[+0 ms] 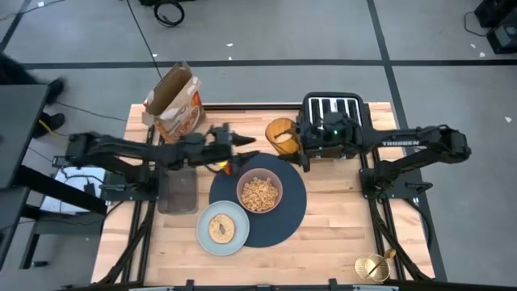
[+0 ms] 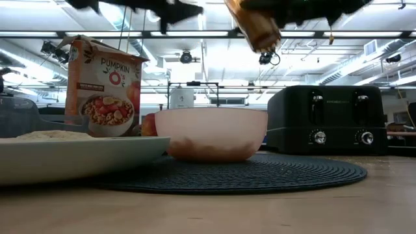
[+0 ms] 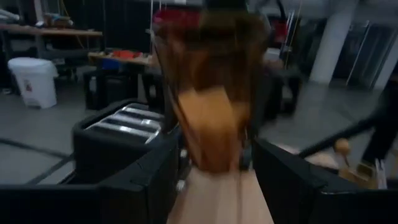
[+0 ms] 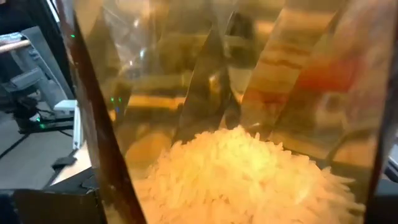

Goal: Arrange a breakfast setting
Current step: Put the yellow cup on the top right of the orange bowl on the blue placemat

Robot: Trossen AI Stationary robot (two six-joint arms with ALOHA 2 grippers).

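Note:
The amber glass cup (image 1: 280,135) hangs high over the table's far middle, left of the black toaster (image 1: 333,109), with pale grains inside (image 4: 249,174); my right gripper (image 1: 294,145) is shut on it. My left gripper (image 1: 247,144) stands open just left of the cup, pointing level at it, and I see a small gap between them. The pink bowl (image 1: 259,192) of cereal sits on the navy placemat (image 1: 287,218). The bagel (image 1: 221,229) lies on the pale plate (image 1: 203,241), which overlaps the mat's near-left rim. A red apple (image 2: 149,123) sits behind the bowl. My right gripper has the cup's whole body (image 1: 289,139) between its two fingers, coming level from the table's right. The glass fills the right wrist view between the fingers (image 4: 93,143). The cup (image 2: 259,26) is lifted clear of the table and tilted.
A cereal box (image 1: 174,101) stands at the far left, and a clear grey container (image 1: 178,191) lies left of the mat. The gold spoon (image 1: 374,266) rests at the near right corner. Bare wood (image 1: 347,218) lies right of the mat.

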